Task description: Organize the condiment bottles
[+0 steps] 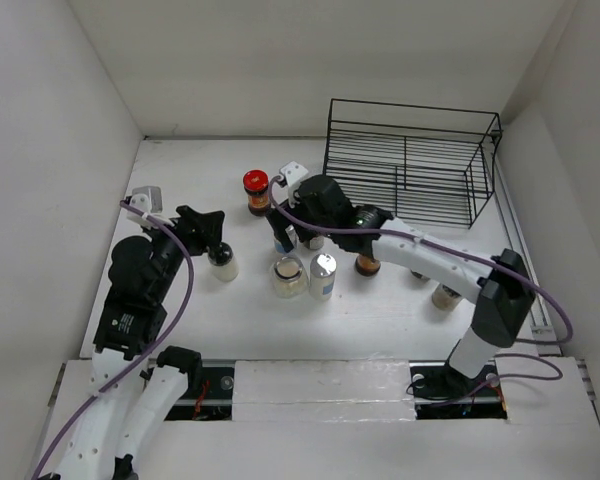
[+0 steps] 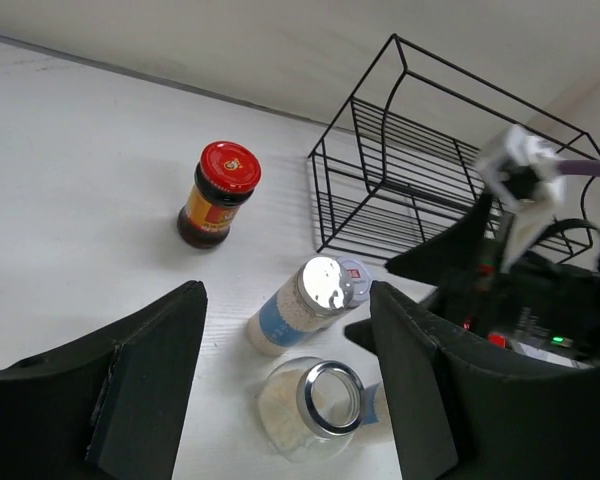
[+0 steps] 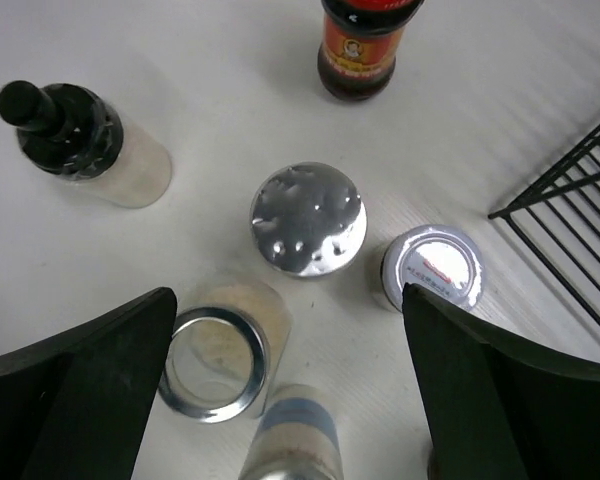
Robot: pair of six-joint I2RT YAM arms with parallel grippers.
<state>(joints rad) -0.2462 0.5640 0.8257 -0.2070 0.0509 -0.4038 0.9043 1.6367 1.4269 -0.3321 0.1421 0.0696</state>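
Silver-lidded jar [image 3: 308,218] — dead centre beneath right claw [image 3: 288,298]

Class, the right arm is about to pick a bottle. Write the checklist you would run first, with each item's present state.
1. Right gripper open, holding nothing: ok.
2. Silver-lidded jar upright beneath it: ok.
3. Finger room round that jar: not ok; small-lidded jar sits close beside it.
4. Ring-topped jar sealed: cannot tell.
5. Left gripper open, holding nothing: ok.
6. Wire rack upright, no bottle in it: ok.
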